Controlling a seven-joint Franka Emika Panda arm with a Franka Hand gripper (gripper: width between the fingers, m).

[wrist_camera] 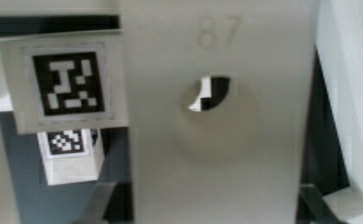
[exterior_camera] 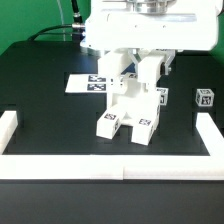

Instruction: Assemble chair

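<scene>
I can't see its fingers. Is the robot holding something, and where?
The gripper seems to hold the chair by the top of its upright white piece; the contact itself is hidden.

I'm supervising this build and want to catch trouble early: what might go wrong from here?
1. The gripper seems clamped high on the small matte white plastic chair with square tags. Its half-built joints may tilt or pull apart if it moves.
2. The small loose white tagged block lies apart at the exterior view's right. A sideways swing might knock it toward the low white border wall.
</scene>
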